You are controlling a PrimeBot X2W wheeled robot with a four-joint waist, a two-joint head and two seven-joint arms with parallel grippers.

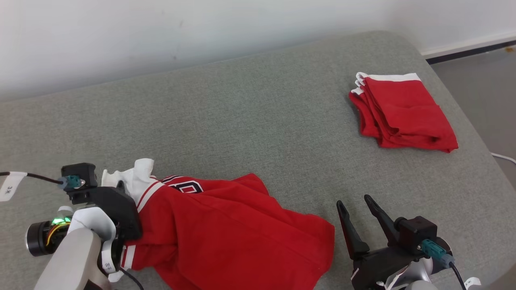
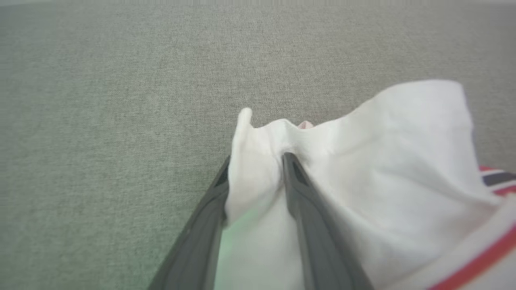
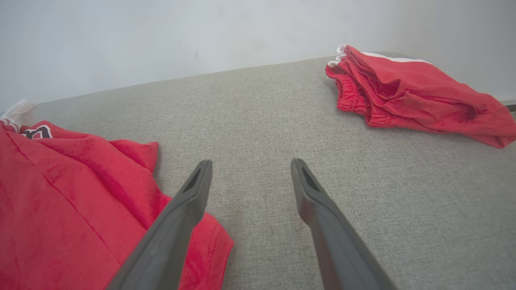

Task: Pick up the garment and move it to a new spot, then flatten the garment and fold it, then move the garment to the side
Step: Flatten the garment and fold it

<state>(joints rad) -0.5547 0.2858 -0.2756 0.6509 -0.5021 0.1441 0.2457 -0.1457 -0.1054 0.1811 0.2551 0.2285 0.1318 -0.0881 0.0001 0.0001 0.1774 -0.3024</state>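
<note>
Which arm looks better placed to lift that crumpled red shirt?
Left. The left gripper straddles the white sleeve of the shirt; the right gripper hovers open over the cushion beside it.

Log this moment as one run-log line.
phase: pickup | left gripper: astride red jersey white sleeve, grip unclear | right gripper: open, empty | folded red garment: far right

Two garments — crumpled jersey (image 1: 225,229), folded shorts (image 1: 403,112).
</note>
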